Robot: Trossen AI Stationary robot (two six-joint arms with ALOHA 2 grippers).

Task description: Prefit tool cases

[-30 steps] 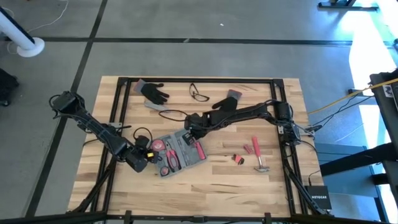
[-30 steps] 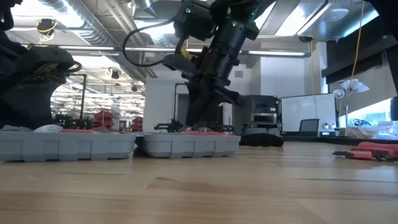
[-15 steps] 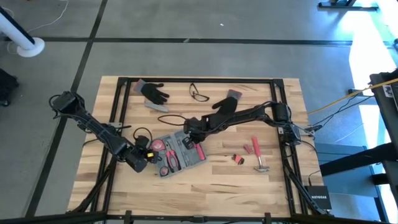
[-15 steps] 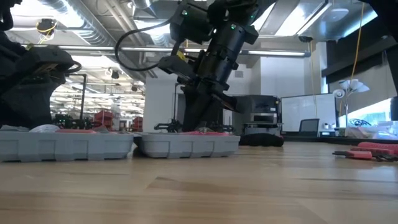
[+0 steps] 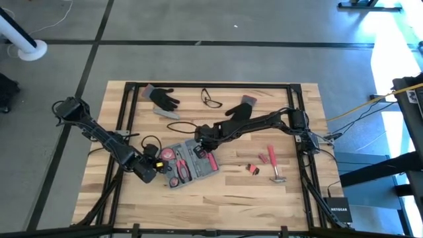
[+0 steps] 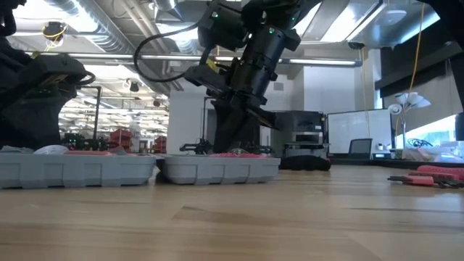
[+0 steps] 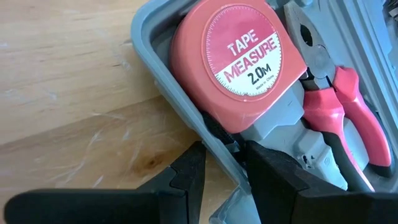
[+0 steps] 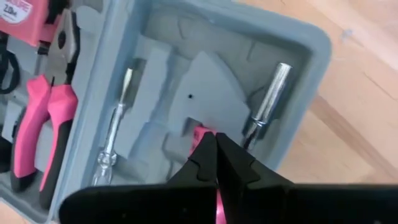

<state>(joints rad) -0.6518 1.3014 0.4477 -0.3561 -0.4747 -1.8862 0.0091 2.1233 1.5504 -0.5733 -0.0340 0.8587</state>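
The grey tool case (image 5: 190,162) lies open and flat on the wooden table, with a red tape measure (image 7: 239,68) and pink-handled pliers (image 7: 348,118) in its recesses. My left gripper (image 5: 157,170) is at the case's left end, part open over its rim. My right gripper (image 5: 203,142) hangs over the case's far half, shut, pointing steeply down. Its tips (image 8: 210,140) stand at a pink piece (image 8: 202,131) in a recess, between a slim screwdriver (image 8: 115,130) and a chrome shaft (image 8: 268,96). My left gripper straddles the case's rim wall (image 7: 219,148) beside the tape measure, one finger (image 7: 186,177) outside the case and one (image 7: 270,177) inside. The fingers slant down from the table's left. The case stays flat on the table. My right gripper: I cannot tell whether its shut tips touch the pink piece.
Two black gloves (image 5: 164,98) (image 5: 239,111), safety glasses (image 5: 211,99) and a small grey bar (image 5: 165,113) lie at the far side. A hammer (image 5: 274,166) and small red tools (image 5: 254,169) lie to the case's right. Bare wood shows along the near edge.
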